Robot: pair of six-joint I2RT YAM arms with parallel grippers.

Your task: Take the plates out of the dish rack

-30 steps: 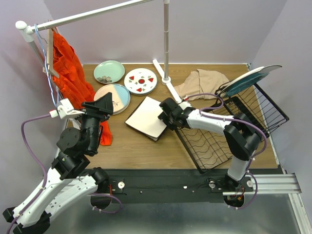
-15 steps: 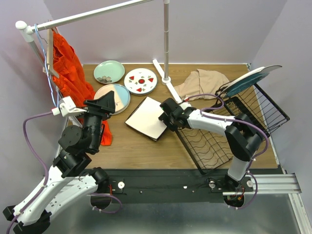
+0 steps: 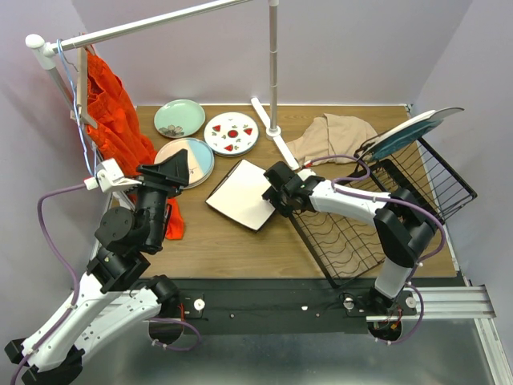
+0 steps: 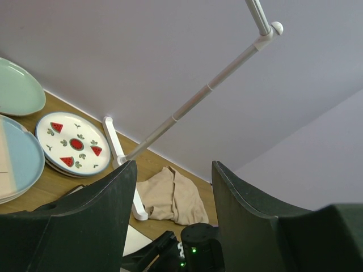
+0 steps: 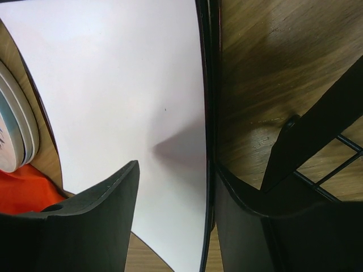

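- The dish rack (image 3: pixel 349 241) is sitting at the right of the table (image 3: pixel 216 241), with a teal plate (image 3: pixel 413 131) leaning in its upright section.
- The white square plate (image 3: pixel 238 192) is lying flat just left of the rack.
- The right gripper (image 5: pixel 173 170) is hovering with its fingers apart, straddling that plate's edge.
- The left gripper (image 4: pixel 173 170) is hanging in the air, fingers spread and holding nothing.

A square white plate (image 3: pixel 240 195) lies flat on the tabletop (image 3: pixel 232 249), just left of the black wire dish rack (image 3: pixel 353 241). Behind it lie a pale green plate (image 3: pixel 179 118), a watermelon plate (image 3: pixel 231 133) and a pink-and-blue plate (image 3: pixel 186 158). A teal plate (image 3: pixel 409 132) leans tilted at the rack's far end.
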